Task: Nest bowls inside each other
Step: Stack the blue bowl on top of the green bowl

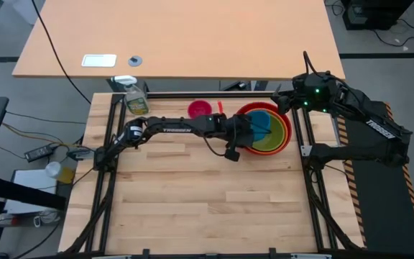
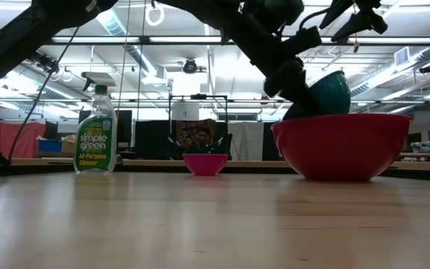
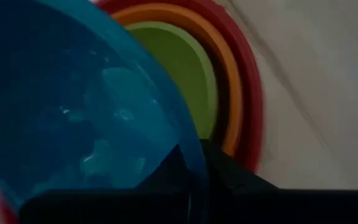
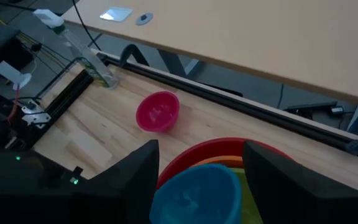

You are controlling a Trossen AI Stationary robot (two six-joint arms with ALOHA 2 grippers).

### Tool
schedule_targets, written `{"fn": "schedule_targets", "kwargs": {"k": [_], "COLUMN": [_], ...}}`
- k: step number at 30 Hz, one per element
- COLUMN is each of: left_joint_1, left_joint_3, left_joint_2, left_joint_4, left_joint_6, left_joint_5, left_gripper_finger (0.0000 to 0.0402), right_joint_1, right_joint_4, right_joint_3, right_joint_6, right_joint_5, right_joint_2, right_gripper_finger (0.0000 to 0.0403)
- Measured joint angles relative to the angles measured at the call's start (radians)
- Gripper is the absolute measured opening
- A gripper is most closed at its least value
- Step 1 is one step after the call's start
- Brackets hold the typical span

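A red bowl (image 2: 342, 146) stands on the table at the back right, with an orange bowl (image 3: 229, 93) and a lime green bowl (image 3: 179, 68) nested in it. Over them tilts the blue bowl (image 1: 263, 124), with my left gripper (image 1: 249, 134) shut on it. The small pink bowl (image 1: 200, 109) rests on its base to the left of the stack, near the far edge. My right gripper (image 1: 287, 101) hangs open above the table's far right corner, holding nothing. My left gripper holds the blue bowl by its rim (image 3: 190, 163), on the side toward the table's left, with one finger inside the bowl and one outside. The fingers slant down from the left. The bowl is tilted; the red bowl's wall hides its lower part (image 2: 312, 110).
A spray bottle (image 1: 136, 98) stands at the table's far left corner. Black frame rails (image 1: 315, 180) run along the table's sides. The near half of the wooden table (image 1: 207, 208) holds no objects. A second table (image 1: 192, 43) stands beyond the far edge.
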Motion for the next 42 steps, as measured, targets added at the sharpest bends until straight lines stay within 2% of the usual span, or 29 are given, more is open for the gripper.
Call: {"fn": "schedule_targets", "kwargs": {"k": [3, 8, 19, 26, 32, 38, 42], "left_joint_1": [0.013, 0.026, 0.017, 0.018, 0.02, 0.028, 0.037], "left_joint_3": [0.007, 0.007, 0.007, 0.007, 0.007, 0.007, 0.007], "left_joint_2": [0.0, 0.002, 0.003, 0.0, -0.026, -0.081, -0.109], "left_joint_4": [-0.036, -0.062, -0.029, -0.033, -0.04, -0.05, -0.17], "left_joint_6": [-0.044, -0.095, -0.082, -0.133, -0.199, -0.339, -0.456], "left_joint_5": [0.048, 0.049, 0.062, 0.095, 0.097, 0.097, 0.098], "left_gripper_finger": [0.0016, 0.0013, 0.0109, 0.0163, 0.0182, 0.0185, 0.0185], "right_joint_1": [0.0, 0.0, 0.0, 0.0, 0.0, -0.014, -0.021], "right_joint_4": [0.001, 0.002, -0.006, -0.119, -0.112, -0.179, -0.235], "right_joint_3": [0.0, 0.0, 0.0, 0.0, 0.0, 0.0, 0.0], "right_joint_6": [-0.002, -0.003, 0.001, 0.011, 0.021, 0.056, 0.052], "right_joint_5": [0.0, 0.002, 0.0, -0.006, 0.03, 0.045, 0.019], "right_joint_2": [0.0, 0.0, 0.0, 0.021, 0.017, 0.028, 0.047], "right_gripper_finger": [0.0236, 0.0236, 0.0236, 0.0236, 0.0236, 0.0236, 0.0236]}}
